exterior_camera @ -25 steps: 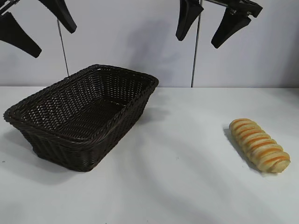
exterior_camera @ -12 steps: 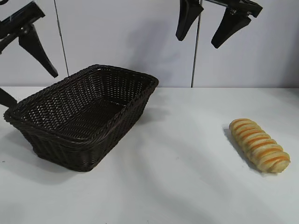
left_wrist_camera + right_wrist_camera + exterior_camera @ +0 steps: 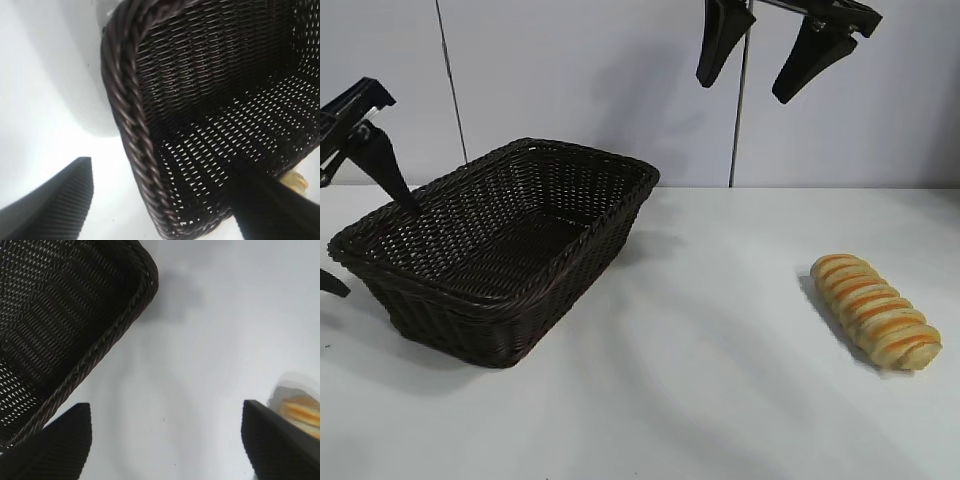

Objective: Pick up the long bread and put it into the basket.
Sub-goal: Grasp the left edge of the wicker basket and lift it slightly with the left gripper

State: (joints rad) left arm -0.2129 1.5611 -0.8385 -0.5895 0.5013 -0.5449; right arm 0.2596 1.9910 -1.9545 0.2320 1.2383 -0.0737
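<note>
The long bread, ridged, golden-tan and orange-striped, lies untouched on the white table, well right of the empty basket. The left gripper, jaws wide, straddles the basket's left rim and could shove it. High behind, the right gripper hangs wide, holding nothing.

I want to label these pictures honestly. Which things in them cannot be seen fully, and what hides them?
- Long bread: whole in the exterior view; in both wrist views only a sliver shows past a finger.
- Basket: its near outer wall hides part of the floor in the exterior view; both wrist views crop it.
- Left gripper: cut off by the exterior view's left edge.
- Right gripper: cut off by the top edge.
</note>
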